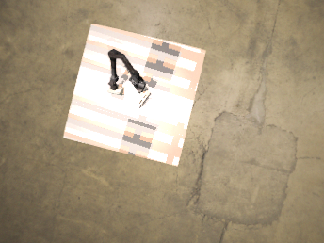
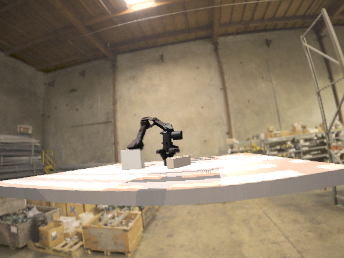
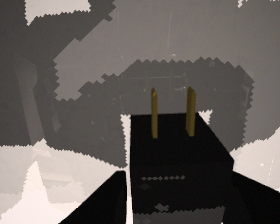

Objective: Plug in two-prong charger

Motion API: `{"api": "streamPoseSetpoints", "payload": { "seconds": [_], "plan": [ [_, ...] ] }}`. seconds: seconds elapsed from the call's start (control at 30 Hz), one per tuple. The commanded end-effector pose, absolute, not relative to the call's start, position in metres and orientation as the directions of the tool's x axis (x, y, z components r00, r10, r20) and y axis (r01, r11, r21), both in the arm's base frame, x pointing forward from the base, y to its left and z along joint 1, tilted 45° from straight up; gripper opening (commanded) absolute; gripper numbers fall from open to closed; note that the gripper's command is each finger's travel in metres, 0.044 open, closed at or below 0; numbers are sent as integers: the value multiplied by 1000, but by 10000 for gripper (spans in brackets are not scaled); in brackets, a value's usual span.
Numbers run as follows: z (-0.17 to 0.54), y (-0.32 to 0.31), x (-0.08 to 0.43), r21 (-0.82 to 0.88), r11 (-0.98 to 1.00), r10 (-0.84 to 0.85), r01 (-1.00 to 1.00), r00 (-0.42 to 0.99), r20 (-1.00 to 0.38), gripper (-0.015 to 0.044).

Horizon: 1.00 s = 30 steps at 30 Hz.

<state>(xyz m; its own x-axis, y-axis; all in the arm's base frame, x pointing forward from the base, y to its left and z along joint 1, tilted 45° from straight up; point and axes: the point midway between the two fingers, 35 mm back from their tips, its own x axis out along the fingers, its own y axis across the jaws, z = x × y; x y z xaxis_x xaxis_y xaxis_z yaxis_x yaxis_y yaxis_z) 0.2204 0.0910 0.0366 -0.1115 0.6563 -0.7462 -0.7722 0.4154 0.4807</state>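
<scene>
Exterior view, from the left: showed first a pale box near the arm's foot, next the downturned gripper, then a long pale block, probably the power strip, just beside it. Could not pick out the charger at that range.

Looked closer from the wrist, left to right: found the left finger near the charger's side, with a sliver of light between; then the black charger amid the fingers, both brass prongs pointing away from them; then the right finger, seemingly against the body. Stood a bit under half open — could not tell whether gripping firmly or only closing in.

Judged light and stiff, with a smooth, perhaps slippery casing; called for a square hold on the broad flat sides, well back from the prongs — likely the fragile part, easily bent by a slanted push at the shutter.
</scene>
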Motion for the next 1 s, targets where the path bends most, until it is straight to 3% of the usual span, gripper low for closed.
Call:
{"api": "streamPoseSetpoints", "payload": {
  "seconds": [0.0,0.17,0.27,0.97],
  "plan": [
    [37,91,220,481,414,656,-773,-112,-746,112],
    [37,91,220,481,414,656,-773,-112,-746,78],
    [39,88,221,481,415,656,-772,-112,-747,0],
    [71,49,225,507,446,659,-737,-113,-744,0]
  ]
}}
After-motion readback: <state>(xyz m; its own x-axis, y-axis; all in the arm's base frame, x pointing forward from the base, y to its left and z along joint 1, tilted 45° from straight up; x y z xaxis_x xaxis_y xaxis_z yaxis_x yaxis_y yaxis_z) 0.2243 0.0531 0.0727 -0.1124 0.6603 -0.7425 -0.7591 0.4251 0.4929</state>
